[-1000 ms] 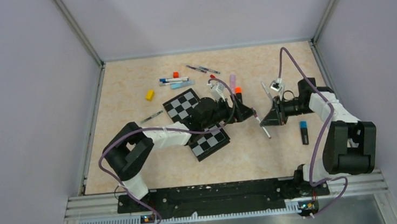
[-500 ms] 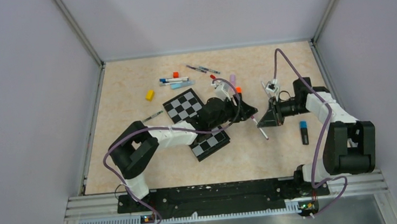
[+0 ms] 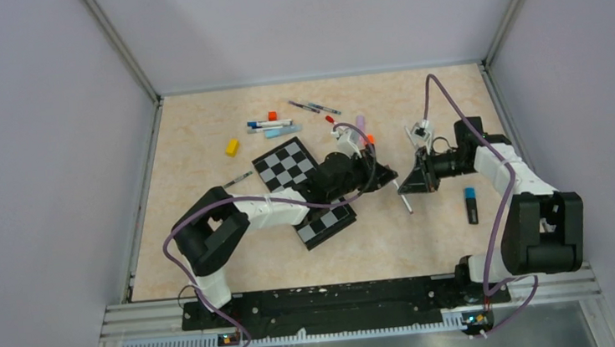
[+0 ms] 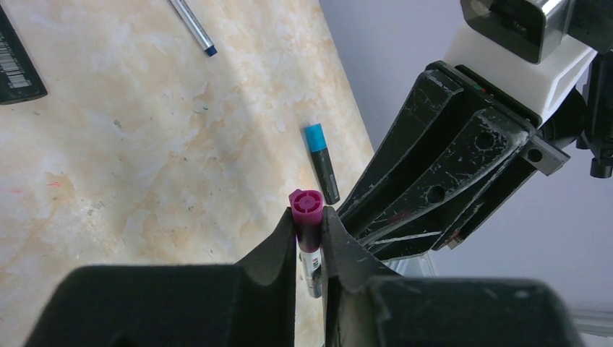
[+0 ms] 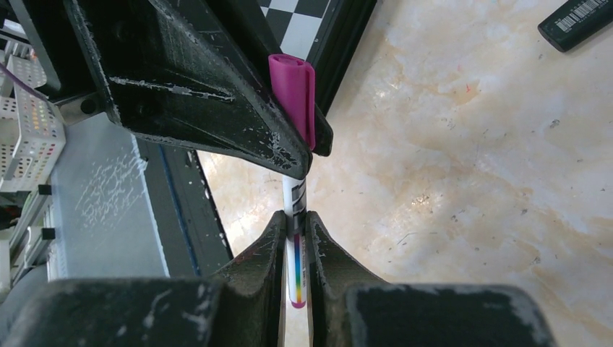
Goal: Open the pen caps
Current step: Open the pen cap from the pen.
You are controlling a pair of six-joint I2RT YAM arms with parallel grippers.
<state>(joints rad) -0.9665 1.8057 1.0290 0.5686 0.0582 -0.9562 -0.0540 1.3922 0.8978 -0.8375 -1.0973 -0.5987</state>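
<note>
ok so the magenta cap (image 4: pixel 306 204) sits pinched between the left gripper (image 4: pixel 309 220) fingertips, while the right gripper (image 5: pixel 293 224) is clamped tight on the white pen barrel (image 5: pixel 296 194) of the same pen.

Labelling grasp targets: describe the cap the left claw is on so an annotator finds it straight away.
On the table, right of the checkerboards, the two claws meet on one pen. The left claw pinches its magenta cap, the right claw the white barrel. It's the only cap in a claw; the teal-capped pen lies flat nearby.
</note>
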